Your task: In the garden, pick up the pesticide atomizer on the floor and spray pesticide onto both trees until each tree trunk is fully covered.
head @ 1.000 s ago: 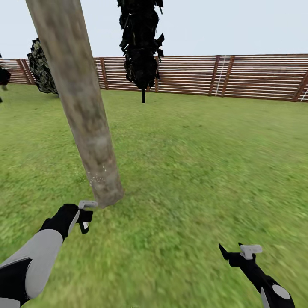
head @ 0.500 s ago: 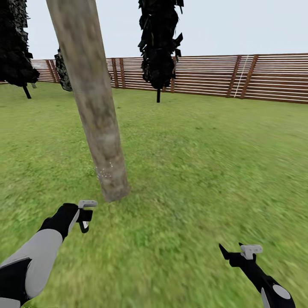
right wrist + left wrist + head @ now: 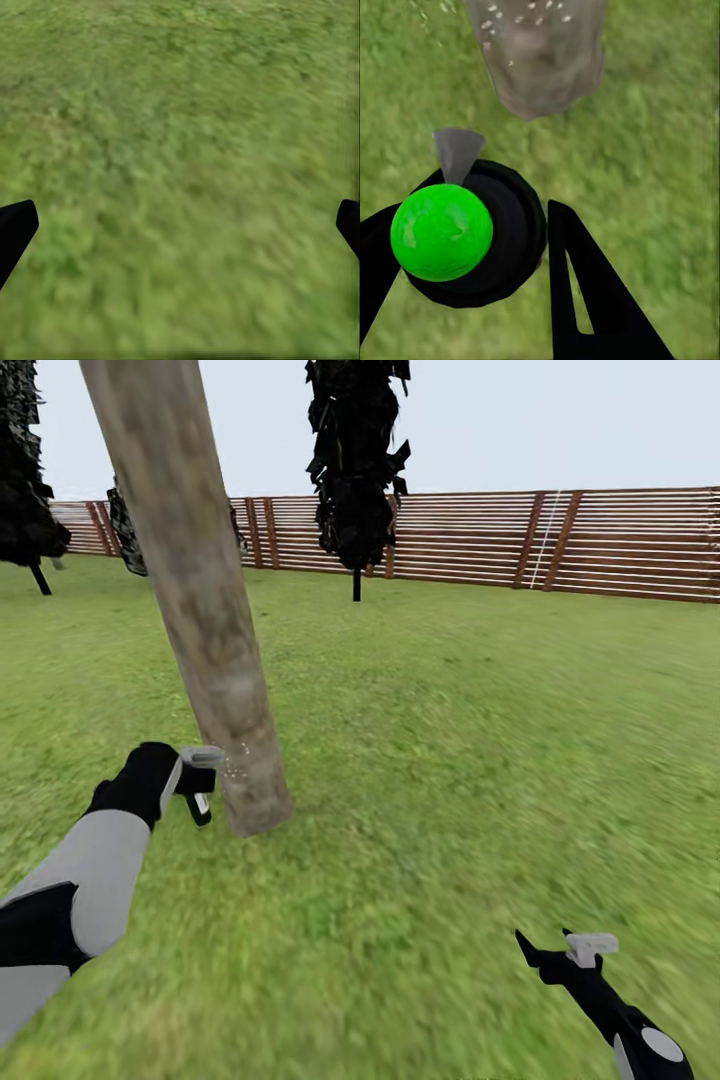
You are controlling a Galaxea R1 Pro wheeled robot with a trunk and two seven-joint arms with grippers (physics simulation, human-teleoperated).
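A thick, leaning grey-brown tree trunk (image 3: 205, 630) rises from the grass at the left of the head view. My left gripper (image 3: 200, 785) hovers just beside its lower part, shut on the pesticide atomizer (image 3: 472, 232). In the left wrist view the atomizer is a dark round body with a green ball (image 3: 441, 232) and a grey nozzle (image 3: 457, 150) that points at the trunk (image 3: 540, 60). White specks of pesticide (image 3: 236, 766) dot the trunk near its base. At the lower right my right gripper (image 3: 562, 950) stands open and empty above the grass, its fingertips (image 3: 15, 229) far apart.
A brown slatted fence (image 3: 600, 540) closes the back of the lawn. A thin-trunked dark-leaved tree (image 3: 355, 470) stands before it, and another dark tree (image 3: 25, 490) is at the far left. Open grass (image 3: 480, 740) spreads to the right of the trunk.
My left arm has lifted the atomizer up and closer to the trunk. The camera has shifted a little, moving the scene sideways. The right arm has stayed put.
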